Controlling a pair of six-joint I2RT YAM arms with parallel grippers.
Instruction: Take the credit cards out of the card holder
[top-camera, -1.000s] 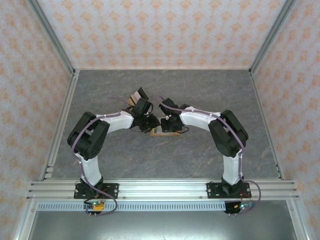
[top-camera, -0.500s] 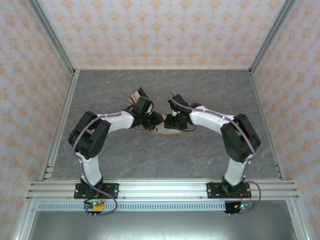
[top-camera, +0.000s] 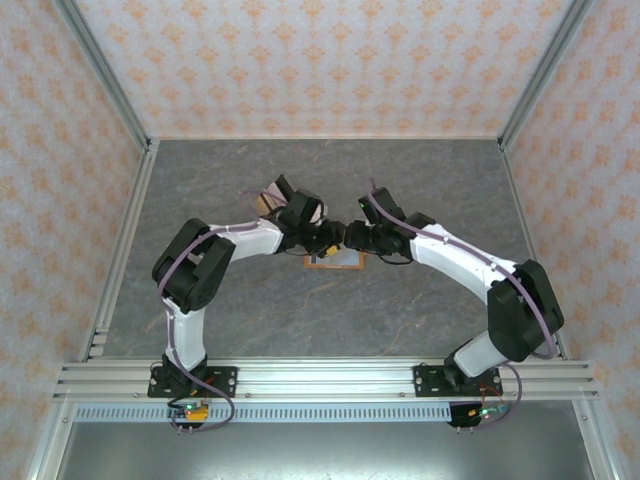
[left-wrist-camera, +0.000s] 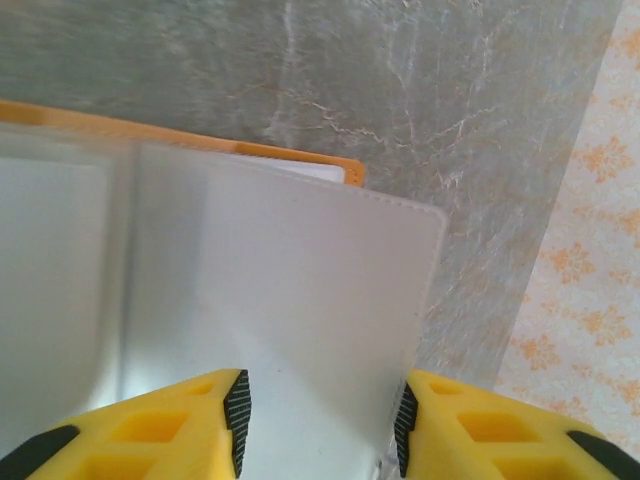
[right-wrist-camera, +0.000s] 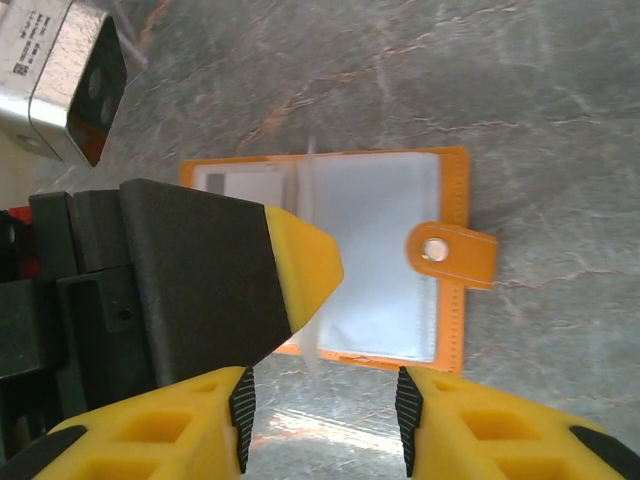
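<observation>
Card holder (right-wrist-camera: 452, 170) spread open on table (right-wrist-camera: 560, 90), long axis running arm to arm; left tool (left-wrist-camera: 320, 420) parted over clear sleeve (left-wrist-camera: 290, 290), gripping nothing; right tool (right-wrist-camera: 320, 420) parted, empty, nearer snap tab (right-wrist-camera: 452, 256).

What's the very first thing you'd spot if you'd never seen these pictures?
The bright orange card holder jumps out, lying open on the grey table with its clear pockets showing. Right over it, in the middle of the table, the left gripper and the right gripper come nose to nose, yellow jaws apart.
</observation>
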